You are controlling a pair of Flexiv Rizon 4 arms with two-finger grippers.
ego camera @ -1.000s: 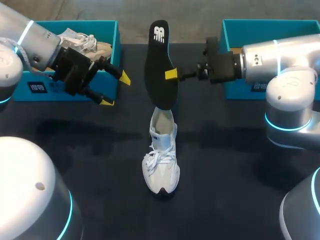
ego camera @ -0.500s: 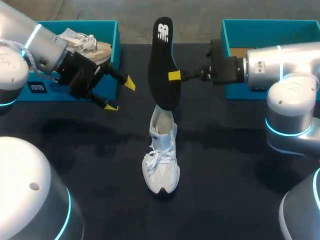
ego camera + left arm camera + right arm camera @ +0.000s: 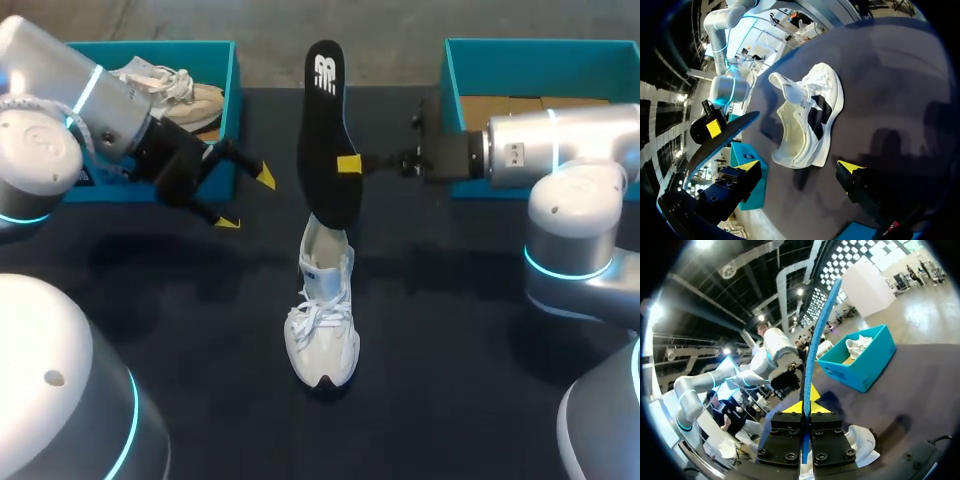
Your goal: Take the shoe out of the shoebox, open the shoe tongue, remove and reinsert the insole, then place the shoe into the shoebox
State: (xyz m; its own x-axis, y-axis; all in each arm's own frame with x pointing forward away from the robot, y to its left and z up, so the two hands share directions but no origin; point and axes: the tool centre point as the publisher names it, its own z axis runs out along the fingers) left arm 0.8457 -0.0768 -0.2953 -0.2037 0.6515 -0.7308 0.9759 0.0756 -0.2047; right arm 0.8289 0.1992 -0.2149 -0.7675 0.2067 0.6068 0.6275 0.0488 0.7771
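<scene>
A white shoe (image 3: 322,320) lies on the dark table's middle, toe toward me and heel toward the back. Above its heel hangs the black insole (image 3: 328,130), nearly upright, with my right gripper (image 3: 348,164) shut on its edge from the right. The right wrist view has the insole (image 3: 817,340) edge-on between that gripper's (image 3: 805,407) yellow tips, with the shoe (image 3: 860,440) below. My left gripper (image 3: 245,198) stands open in front of the left box, left of the insole. From the left wrist, the shoe (image 3: 807,120) lies ahead of the open gripper (image 3: 799,167), with nothing between its fingers.
A teal shoebox (image 3: 232,90) at the back left holds a second, beige shoe (image 3: 175,90). Another teal box (image 3: 455,70) stands at the back right, behind my right arm. Bare dark table surrounds the shoe.
My left gripper has shifted right and turned, staying open. The right gripper has carried the insole slightly right and down.
</scene>
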